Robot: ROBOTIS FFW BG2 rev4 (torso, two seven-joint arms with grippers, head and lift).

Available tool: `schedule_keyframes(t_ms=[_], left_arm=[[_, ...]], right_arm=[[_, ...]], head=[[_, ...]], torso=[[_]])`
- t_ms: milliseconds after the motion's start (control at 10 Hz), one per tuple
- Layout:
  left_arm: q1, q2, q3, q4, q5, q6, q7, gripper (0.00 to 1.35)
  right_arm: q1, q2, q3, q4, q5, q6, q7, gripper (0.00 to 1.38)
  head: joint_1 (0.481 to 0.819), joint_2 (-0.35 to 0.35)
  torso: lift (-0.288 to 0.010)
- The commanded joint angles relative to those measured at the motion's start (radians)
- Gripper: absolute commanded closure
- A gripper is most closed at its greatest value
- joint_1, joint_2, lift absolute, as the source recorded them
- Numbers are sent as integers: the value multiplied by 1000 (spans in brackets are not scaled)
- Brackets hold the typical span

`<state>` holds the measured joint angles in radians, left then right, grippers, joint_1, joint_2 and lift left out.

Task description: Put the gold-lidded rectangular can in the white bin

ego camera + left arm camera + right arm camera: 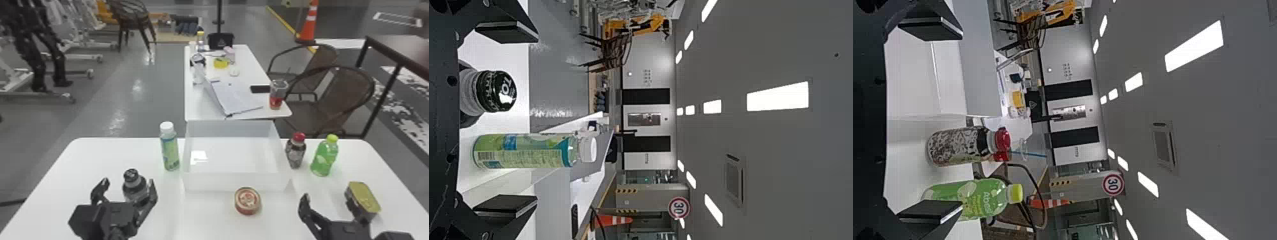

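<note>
Grasp pending: the wide-spread right end effector [327, 198] should straddle the gold-lidded rectangular metal can [365, 197]; the left end effector [128, 183] gapes too.

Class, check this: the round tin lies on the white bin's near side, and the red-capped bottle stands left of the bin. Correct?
The red-capped bottle is on the wrong side: the head view shows it right of the white bin. The rest stands.
</note>
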<state>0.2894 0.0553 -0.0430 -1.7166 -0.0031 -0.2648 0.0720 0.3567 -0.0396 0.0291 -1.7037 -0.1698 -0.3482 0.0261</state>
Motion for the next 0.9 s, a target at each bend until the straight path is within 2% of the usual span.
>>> schedule_keyframes(t_ms=[0, 600, 800], left_arm=[[1, 0, 0, 0, 0, -1, 0, 156], [1, 0, 0, 0, 0, -2, 0, 154], [1, 0, 0, 2, 0, -2, 0, 154]], right_arm=[[1, -2, 0, -4, 3, 0, 0, 101], [2, -3, 0, -4, -4, 0, 0, 101], [22, -16, -11, -24, -22, 0, 0, 101]], head=[[549, 0], [549, 0], [549, 0]], torso=[[-100], [-100], [-100]])
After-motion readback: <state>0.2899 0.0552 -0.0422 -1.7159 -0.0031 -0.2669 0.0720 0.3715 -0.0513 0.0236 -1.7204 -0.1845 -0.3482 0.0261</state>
